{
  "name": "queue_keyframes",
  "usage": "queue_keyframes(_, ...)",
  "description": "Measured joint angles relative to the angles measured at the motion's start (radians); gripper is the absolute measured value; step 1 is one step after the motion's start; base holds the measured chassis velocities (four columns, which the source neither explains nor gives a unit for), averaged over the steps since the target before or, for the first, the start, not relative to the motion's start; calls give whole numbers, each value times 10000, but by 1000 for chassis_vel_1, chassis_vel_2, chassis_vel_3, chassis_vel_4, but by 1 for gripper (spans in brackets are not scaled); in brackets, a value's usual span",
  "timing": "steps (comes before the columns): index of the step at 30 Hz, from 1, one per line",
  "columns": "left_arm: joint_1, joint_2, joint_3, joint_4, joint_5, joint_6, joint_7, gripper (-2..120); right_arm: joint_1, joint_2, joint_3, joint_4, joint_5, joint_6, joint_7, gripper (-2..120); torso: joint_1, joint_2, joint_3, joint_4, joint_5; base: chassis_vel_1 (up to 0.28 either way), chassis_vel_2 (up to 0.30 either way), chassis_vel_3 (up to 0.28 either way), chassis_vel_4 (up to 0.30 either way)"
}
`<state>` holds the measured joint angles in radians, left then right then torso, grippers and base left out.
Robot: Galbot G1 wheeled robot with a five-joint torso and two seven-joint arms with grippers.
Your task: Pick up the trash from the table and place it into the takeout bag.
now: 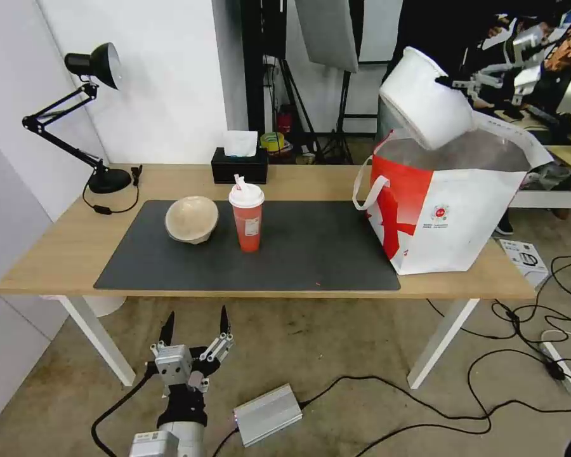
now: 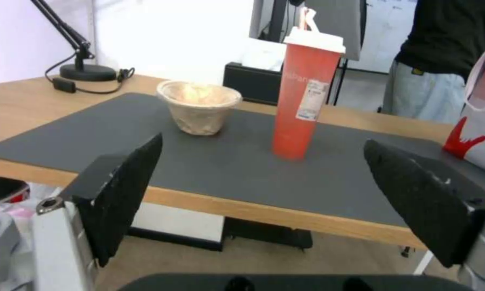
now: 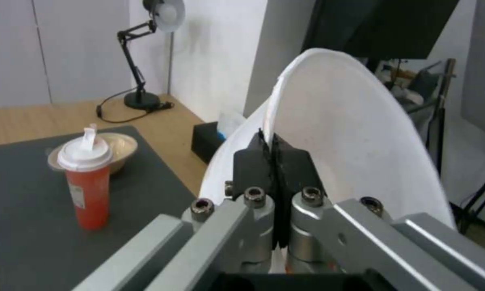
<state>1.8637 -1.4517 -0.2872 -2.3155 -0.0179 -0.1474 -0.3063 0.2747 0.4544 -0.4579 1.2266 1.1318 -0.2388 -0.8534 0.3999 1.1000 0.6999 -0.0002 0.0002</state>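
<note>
At the far left of the table [image 1: 57,254] we see a black desk lamp [image 1: 89,95] standing on the bare wood. In front of the table's front edge our left gripper [image 1: 195,330] is held a little higher than the table top, its two black fingers [image 2: 129,182] spread wide with nothing between them. On the dark grey mat [image 1: 298,254] the beige paper bowl [image 1: 191,219] sits upright, and just beside it to the right the red drink cup [image 1: 247,216] stands upright with its white lid on. Behind them, against the back edge, sits the black tissue box [image 1: 239,166]. Further right the takeout bag [image 1: 450,216] stands open on the table's right end, partly on the mat, one strap handle drooping on its left side. Directly above the bag's opening we hold the white round bowl [image 1: 425,98], tilted steeply, well apart from the tabletop. Our right gripper [image 3: 273,155] has its fingers pinched tight on the bowl's rim, one finger inside the wall and one outside.
</note>
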Motion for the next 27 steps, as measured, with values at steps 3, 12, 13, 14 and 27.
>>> queue_keyframes(3,15,-12,42,12,15,1,0,100,-238,-159,218,165,0,0,22,0,-1,0,0,1,-1,0,0,0,0)
queue_keyframes(12,34,-19,100,27,55,1,0,100,-1036,-392,913,542,-1,-7,118,0,0,0,0,1,-2,0,0,0,0)
queue_keyframes(13,35,-16,109,35,58,1,0,100,-1222,-398,1060,595,-4,-12,143,0,0,0,0,2,-2,0,0,0,0)
queue_keyframes(14,35,-16,109,35,58,1,0,100,-1222,-398,1060,595,-4,-12,143,0,0,0,0,2,-2,0,0,0,0)
queue_keyframes(27,13,-20,138,96,78,2,-1,100,-2784,-361,2096,903,-286,-22,272,0,0,0,1,2,-1,0,0,0,0)
